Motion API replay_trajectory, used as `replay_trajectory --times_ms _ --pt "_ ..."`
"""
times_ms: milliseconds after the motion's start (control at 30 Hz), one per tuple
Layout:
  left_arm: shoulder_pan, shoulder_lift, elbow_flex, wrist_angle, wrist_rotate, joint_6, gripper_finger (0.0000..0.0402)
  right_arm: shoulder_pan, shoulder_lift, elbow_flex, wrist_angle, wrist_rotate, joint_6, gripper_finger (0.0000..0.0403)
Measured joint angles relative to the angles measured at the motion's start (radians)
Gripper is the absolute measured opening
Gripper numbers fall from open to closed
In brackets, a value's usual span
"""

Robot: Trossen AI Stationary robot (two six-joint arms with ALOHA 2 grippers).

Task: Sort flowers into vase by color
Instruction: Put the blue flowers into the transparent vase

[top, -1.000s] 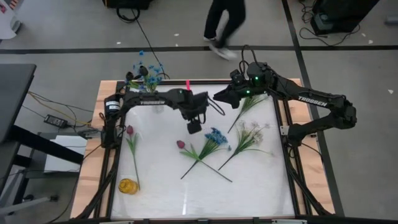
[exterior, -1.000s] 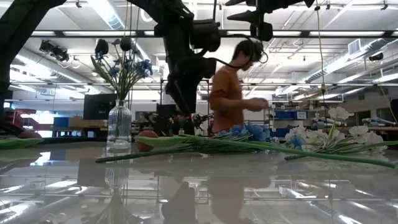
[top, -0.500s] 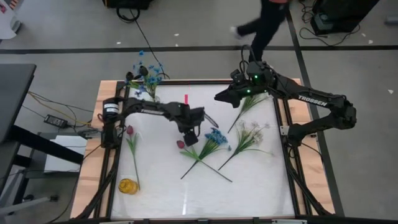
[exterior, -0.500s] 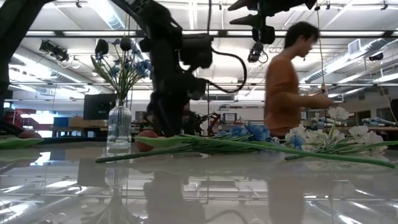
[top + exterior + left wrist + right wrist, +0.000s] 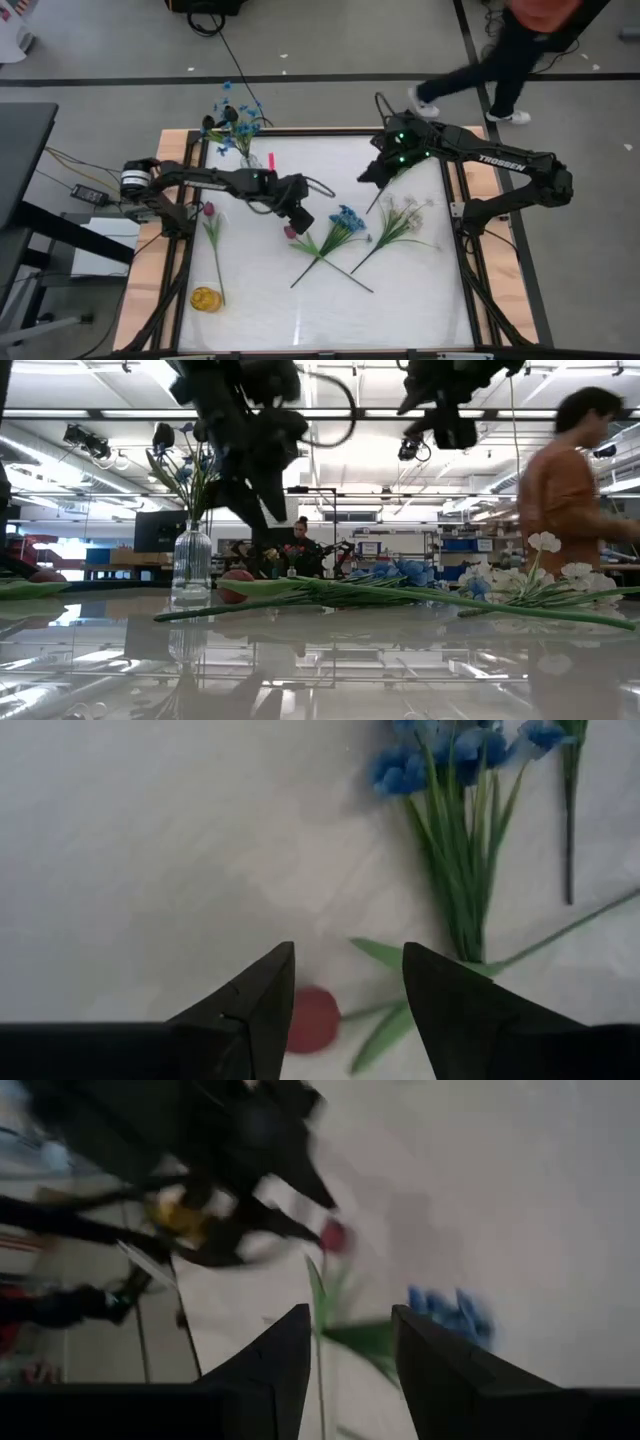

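Note:
A pink tulip bud (image 5: 290,232) lies mid-table on its side, with its stem running toward the near right. A blue bloom cluster (image 5: 346,219) and white sprays (image 5: 405,212) lie to its right. A second pink tulip (image 5: 208,210) lies at the left. My left gripper (image 5: 297,218) hovers open just above the middle bud, which shows beside one fingertip in the left wrist view (image 5: 312,1018). My right gripper (image 5: 368,176) is open and empty in the air over a green-stemmed flower (image 5: 398,170) at the far right. A glass vase (image 5: 246,152) at the far left holds blue and dark flowers.
A small yellow object (image 5: 205,298) lies near the table's near left corner. The vase also shows in the low view (image 5: 192,565), standing upright. A person (image 5: 520,40) walks on the floor beyond the far right edge. Bare white tabletop (image 5: 400,300) spreads across the near half.
My left gripper has gone toward the table's near edge and a little left, over the middle pink bud, staying open. My right gripper has shifted toward the near edge and slightly right. The person behind the table has walked to the right. The flowers have kept still.

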Motion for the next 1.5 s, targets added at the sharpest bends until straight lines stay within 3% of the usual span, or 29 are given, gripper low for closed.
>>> replay_trajectory --times_ms 200,300,533,700,900,1033,1167,1267,1500 --pt "-0.107 -0.066 0.001 -0.015 -0.067 -0.182 0.0192 0.089 0.0 -0.012 -0.077 0.114 0.0 0.015" --pt "-0.154 -0.108 0.001 -0.066 -0.107 -0.296 0.0192 0.133 0.0 -0.049 -0.057 0.121 -0.004 0.015" --pt "-0.247 -0.147 0.001 -0.318 -0.143 -0.547 0.0186 0.225 0.0 -0.178 0.115 0.101 0.067 0.015" --pt "-0.325 -0.122 0.0 -0.349 -0.167 -0.611 0.0165 0.267 0.001 -0.27 0.309 0.12 0.21 0.015" --pt "-0.36 -0.115 -0.1 -0.257 -0.194 -0.611 0.0134 0.315 0.001 -0.335 0.414 0.174 0.34 0.015" --pt "-0.395 -0.129 -0.232 -0.066 -0.122 -0.641 0.0117 0.345 0.001 -0.35 0.413 0.2 0.438 0.015" --pt "-0.451 -0.146 -0.3 0.085 -0.102 -0.681 0.0112 0.412 0.01 -0.351 0.408 0.299 0.414 0.015" --pt "-0.498 -0.152 -0.3 0.076 -0.1 -0.684 0.0112 0.45 0.057 -0.351 0.409 0.326 0.417 0.015" --pt "-0.555 -0.255 -0.299 0.1 -0.101 -0.729 0.0112 0.52 0.225 -0.351 0.415 0.331 0.772 0.015"
